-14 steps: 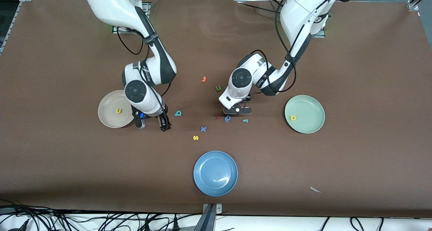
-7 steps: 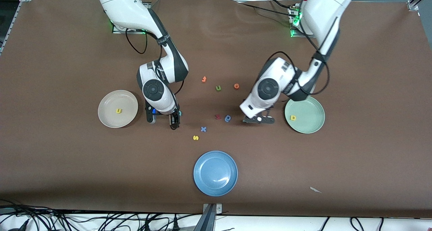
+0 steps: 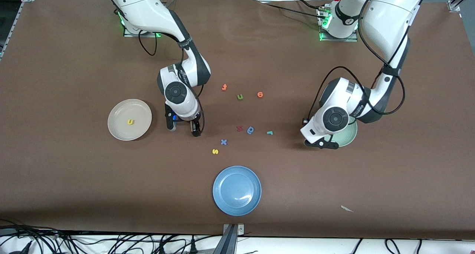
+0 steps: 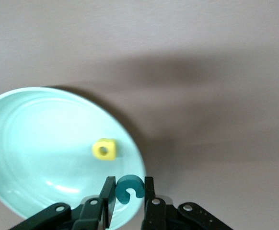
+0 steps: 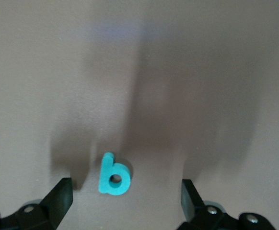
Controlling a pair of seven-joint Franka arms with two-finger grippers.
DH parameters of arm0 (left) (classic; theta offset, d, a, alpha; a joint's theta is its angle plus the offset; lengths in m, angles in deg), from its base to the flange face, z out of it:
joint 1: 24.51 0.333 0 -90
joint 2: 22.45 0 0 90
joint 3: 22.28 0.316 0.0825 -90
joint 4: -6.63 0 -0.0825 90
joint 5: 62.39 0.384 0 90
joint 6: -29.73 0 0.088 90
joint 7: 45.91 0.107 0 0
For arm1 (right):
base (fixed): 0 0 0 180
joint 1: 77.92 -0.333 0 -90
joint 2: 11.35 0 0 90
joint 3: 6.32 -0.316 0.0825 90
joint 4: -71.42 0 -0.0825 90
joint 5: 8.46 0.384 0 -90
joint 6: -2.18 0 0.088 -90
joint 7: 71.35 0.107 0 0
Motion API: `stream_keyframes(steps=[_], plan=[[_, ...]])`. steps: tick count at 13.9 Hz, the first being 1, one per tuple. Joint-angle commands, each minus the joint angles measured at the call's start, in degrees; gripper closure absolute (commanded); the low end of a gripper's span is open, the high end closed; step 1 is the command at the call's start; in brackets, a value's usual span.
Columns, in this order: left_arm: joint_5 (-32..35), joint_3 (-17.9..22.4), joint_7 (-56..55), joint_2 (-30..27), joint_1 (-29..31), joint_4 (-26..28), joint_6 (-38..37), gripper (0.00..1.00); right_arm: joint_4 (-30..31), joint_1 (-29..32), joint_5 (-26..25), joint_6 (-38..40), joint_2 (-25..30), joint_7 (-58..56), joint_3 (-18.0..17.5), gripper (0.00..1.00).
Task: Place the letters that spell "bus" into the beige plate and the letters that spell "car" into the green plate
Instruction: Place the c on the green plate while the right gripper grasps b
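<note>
Mint-green plate (image 4: 43, 143) is overhung at its rim by the left gripper (image 4: 129, 194), clamped on the teal "c" (image 4: 129, 189) — while the teal "b" (image 5: 113, 175) lies on the table between the spread fingers of the right gripper (image 5: 125, 196).

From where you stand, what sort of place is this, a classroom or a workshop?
Most likely a robotics lab. Two white arms are bolted to a brown table, cables trail along its edge, and small foam letters and three plates, such as the blue plate, are laid out like a sorting exercise.
</note>
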Motion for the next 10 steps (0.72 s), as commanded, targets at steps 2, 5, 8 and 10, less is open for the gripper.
stream_keyframes(steps=[2,5,8,10], plan=[[1.6,-0.5,2.6,-1.8,3.5,3.6,-0.8,0.85,3.6,-0.7,-0.7,-2.1,1.9,-0.3,0.7,0.0],[1.5,-0.8,12.2,-1.9,10.0,4.8,-0.8,0.8,4.4,-0.7,-0.7,-2.8,2.4,-1.7,0.8,0.07],[0.8,-0.9,13.1,-2.4,10.8,4.9,-1.3,0.0,4.3,-0.7,-0.6,-2.9,2.4,-1.8,0.8,0.27],[0.7,-1.7,13.1,-3.6,10.0,4.7,-2.2,0.0,4.2,-0.7,-0.6,-2.9,2.4,-2.2,0.8,0.41]])
